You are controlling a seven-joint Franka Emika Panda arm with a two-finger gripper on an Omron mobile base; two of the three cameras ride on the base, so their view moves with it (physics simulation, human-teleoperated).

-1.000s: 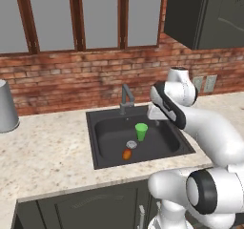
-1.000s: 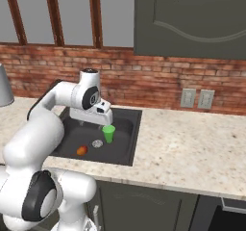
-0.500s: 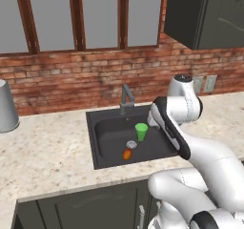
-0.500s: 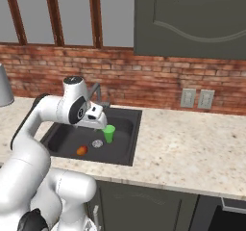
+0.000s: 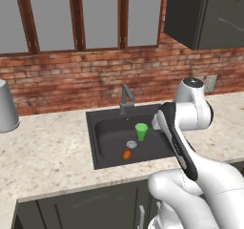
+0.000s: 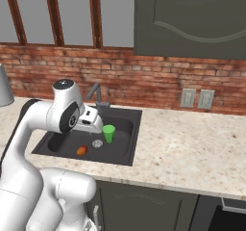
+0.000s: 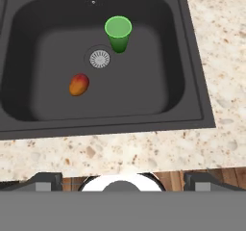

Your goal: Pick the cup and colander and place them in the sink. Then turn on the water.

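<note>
While the white arm's two-finger gripper (image 7: 123, 178) hangs above the front edge of the dark grey rectangular sink (image 7: 190, 57), its dark fingertips (image 7: 48, 179) stand wide apart and grasp nothing. Inside the basin the small bright-green tumbler cup (image 7: 118, 33) stands upright just beside the round metal drain (image 7: 99, 58). An orange-red fruit (image 7: 79, 84) lies near the drain, and the grey angular faucet (image 5: 126, 98) rises at the back rim

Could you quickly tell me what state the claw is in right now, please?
Claw: open and holding nothing; the cup stands apart from it in the sink.
</note>
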